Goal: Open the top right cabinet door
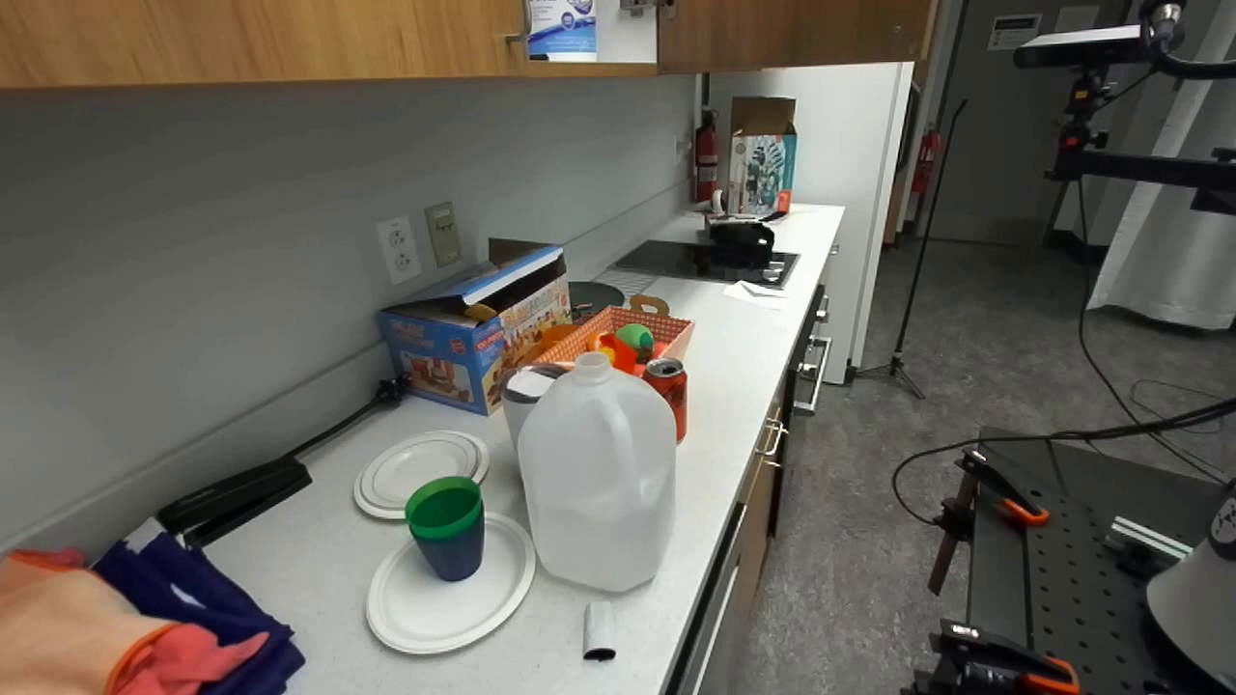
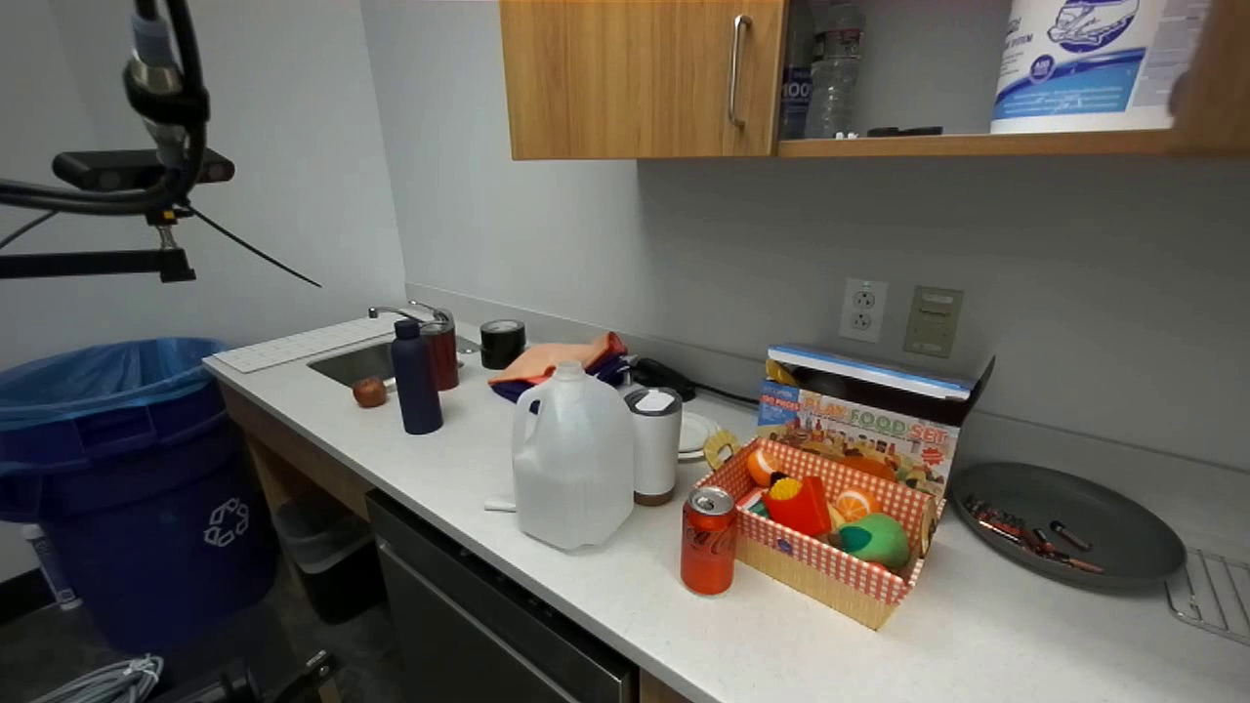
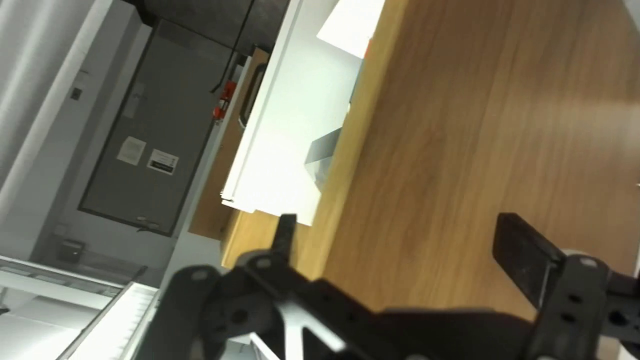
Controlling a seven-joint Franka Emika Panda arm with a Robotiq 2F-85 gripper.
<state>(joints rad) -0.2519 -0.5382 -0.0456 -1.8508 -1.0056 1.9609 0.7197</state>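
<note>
The top right cabinet door (image 1: 792,34) stands swung open in an exterior view, sticking out from the cabinet. Its wood face (image 3: 430,150) fills the right half of the wrist view, with a lighter edge running diagonally. The door's handle does not show. My gripper (image 3: 397,220) is open and empty in the wrist view. Its left finger overlaps the region beyond and along the door's edge; its right finger is over the wood face. I cannot tell whether either touches. The gripper is out of view in both exterior views.
The neighbouring door (image 2: 645,78) is closed, with a silver handle (image 2: 737,73). The open compartment holds a white-blue tub (image 2: 1084,78) and a clear bottle (image 2: 835,78). Below, the counter (image 2: 625,596) carries a jug (image 2: 576,469), a basket (image 2: 811,576) and a can (image 2: 708,547).
</note>
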